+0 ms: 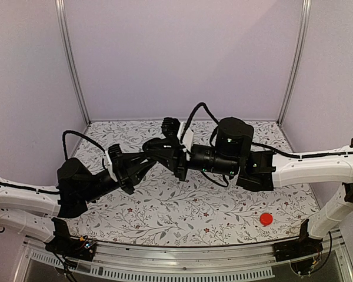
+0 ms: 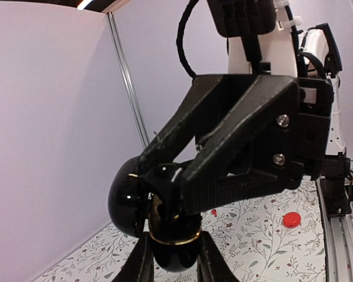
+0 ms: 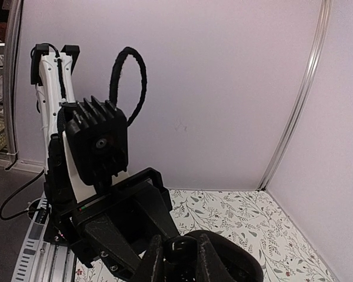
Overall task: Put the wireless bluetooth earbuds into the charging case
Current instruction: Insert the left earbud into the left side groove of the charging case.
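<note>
Floral table (image 1: 182, 211) between lilac walls (image 1: 182, 59), left hand (image 2: 175, 261) clamping charging case (image 2: 126, 202) aloft, right hand (image 3: 179, 258) narrow beside

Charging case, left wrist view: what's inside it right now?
The charging case stands open, held in the left gripper. The right gripper sits over its opening and covers the inside, so what lies in there cannot be seen.

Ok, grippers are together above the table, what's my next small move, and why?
Probably press the right gripper gently toward the open charging case: its closed tips sit right at the case's mouth, which the left gripper holds above the table.
</note>
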Controlling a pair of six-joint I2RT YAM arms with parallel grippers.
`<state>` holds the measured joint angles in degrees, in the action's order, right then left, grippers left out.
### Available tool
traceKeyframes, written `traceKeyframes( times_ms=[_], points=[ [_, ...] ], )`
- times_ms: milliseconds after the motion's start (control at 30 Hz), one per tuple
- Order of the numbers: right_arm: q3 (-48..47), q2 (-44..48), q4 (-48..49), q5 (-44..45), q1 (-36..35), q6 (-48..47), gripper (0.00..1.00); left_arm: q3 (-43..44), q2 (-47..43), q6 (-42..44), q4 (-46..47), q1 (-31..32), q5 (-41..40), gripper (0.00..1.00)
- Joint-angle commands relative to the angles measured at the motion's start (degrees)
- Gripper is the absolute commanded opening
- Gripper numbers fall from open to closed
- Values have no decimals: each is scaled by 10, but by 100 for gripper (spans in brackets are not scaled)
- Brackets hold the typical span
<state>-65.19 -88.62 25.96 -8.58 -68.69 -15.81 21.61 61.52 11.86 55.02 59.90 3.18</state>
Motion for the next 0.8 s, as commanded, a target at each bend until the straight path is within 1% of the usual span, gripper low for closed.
traceKeyframes(
  times_ms=[0, 200, 367, 767],
  points=[
    [-8, -9, -7, 33, -2, 10, 17, 14, -5, -4, 20, 7, -2, 21],
    [-7, -8, -5, 48, -3, 22, 17, 14, -5, -9, 23, 7, -16, 22],
    [8, -2, 17, 64, -3, 29, 17, 16, -3, -10, 23, 7, -21, 22],
    [22, -6, 56, 58, -3, 46, 15, 20, 6, -14, 27, 7, -19, 22]
  ],
)
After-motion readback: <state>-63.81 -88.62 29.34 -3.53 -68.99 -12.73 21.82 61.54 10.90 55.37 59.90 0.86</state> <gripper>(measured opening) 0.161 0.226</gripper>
